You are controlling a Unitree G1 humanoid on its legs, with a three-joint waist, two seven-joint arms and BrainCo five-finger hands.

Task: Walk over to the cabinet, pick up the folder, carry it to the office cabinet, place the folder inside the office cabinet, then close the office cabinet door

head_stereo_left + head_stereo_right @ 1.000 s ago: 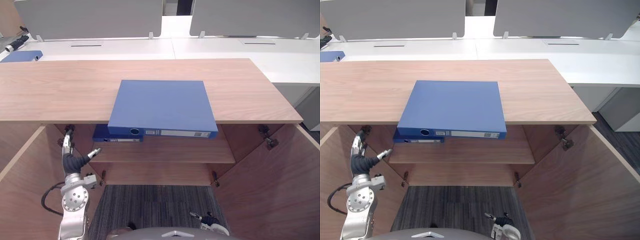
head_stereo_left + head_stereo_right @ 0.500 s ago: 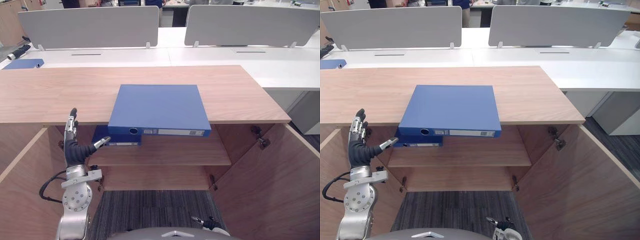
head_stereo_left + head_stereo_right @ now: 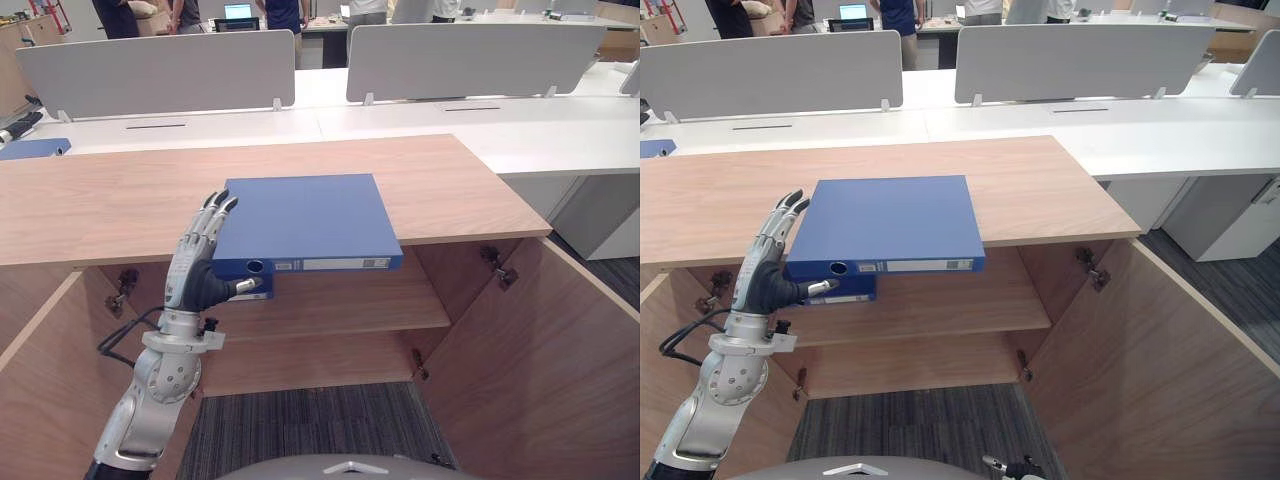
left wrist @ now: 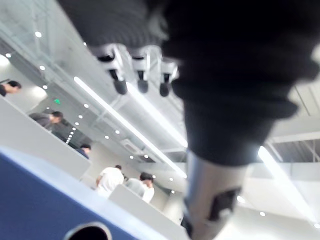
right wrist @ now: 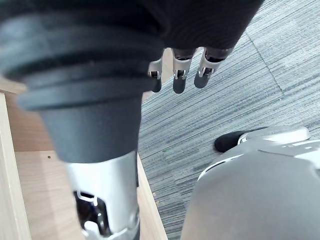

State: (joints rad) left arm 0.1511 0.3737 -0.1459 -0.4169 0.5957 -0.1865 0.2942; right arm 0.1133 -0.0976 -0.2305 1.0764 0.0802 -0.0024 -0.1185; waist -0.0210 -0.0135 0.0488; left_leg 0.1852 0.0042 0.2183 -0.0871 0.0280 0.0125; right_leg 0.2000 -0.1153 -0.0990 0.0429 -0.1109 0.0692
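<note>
A blue folder (image 3: 300,215) lies flat on the wooden cabinet top (image 3: 100,200), its spine overhanging the front edge. My left hand (image 3: 195,275) is raised at the folder's left front corner. Its fingers are straight along the folder's left edge, and the thumb points right just under the spine. In the left wrist view the fingers (image 4: 140,80) stand straight above the blue folder (image 4: 30,200). A second blue folder (image 3: 845,297) lies on the shelf (image 3: 340,310) inside the cabinet. My right hand (image 5: 180,75) hangs low over the carpet, fingers relaxed.
Both cabinet doors stand open: the right door (image 3: 540,340) and the left door (image 3: 40,380). Behind the cabinet run white desks (image 3: 400,110) with grey dividers (image 3: 160,70). Another blue folder (image 3: 30,148) lies at the far left. People stand at the back.
My left hand has risen from low beside the left door to the folder's left front corner. The camera has tilted up and shifted, so more of the room shows.
</note>
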